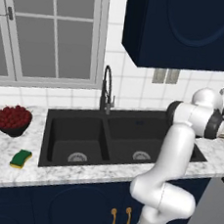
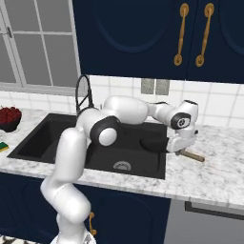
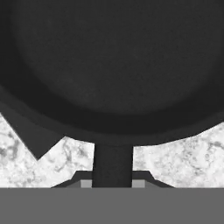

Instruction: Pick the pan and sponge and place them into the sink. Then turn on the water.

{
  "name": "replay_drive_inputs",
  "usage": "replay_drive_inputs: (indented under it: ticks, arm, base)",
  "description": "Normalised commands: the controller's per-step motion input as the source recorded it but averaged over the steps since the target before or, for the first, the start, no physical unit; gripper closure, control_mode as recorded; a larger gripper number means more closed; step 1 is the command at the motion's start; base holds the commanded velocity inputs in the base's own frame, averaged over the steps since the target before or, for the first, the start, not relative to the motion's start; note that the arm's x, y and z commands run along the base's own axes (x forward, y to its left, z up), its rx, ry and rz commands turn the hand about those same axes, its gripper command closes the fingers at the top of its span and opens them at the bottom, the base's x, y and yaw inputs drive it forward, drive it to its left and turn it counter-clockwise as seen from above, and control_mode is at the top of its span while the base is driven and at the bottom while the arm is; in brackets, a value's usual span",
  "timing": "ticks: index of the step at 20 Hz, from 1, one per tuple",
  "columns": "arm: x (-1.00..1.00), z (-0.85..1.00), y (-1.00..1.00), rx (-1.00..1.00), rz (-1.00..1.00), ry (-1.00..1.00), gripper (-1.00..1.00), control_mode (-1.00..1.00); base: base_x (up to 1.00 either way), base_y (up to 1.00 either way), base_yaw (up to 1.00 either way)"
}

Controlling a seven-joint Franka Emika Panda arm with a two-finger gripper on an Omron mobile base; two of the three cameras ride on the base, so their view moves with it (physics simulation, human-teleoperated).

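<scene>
With fingers shut on the handle, gripper (image 2: 180, 151) holds pan (image 2: 153, 144) frame-centre, sink (image 2: 43, 138) lying just left.

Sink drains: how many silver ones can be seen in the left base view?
2. One drain sits in the left basin of the sink, the other drain in the right basin, clear of the arm.
</scene>
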Motion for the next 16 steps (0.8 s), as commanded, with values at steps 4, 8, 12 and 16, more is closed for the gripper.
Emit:
replay_drive_inputs:
  ticks: [4,8,12,16]
  arm:
    - [0.05,-0.25,0.98,0.00,0.25,-0.24,1.00,-1.00]
    - [0.18,-0.16,0.81,0.01,0.11,-0.19,1.00,-1.00]
    - [0.17,-0.01,0.68,0.18,0.00,-0.08,1.00,-1.00]
    - [0.06,-0.06,0.60,0.33,0.00,-0.06,1.00,-1.00]
  base:
    - [0.00,0.00,0.00]
    - [0.00,0.00,0.00]
    - [0.00,0.00,0.00]
    - [0.00,0.00,0.00]
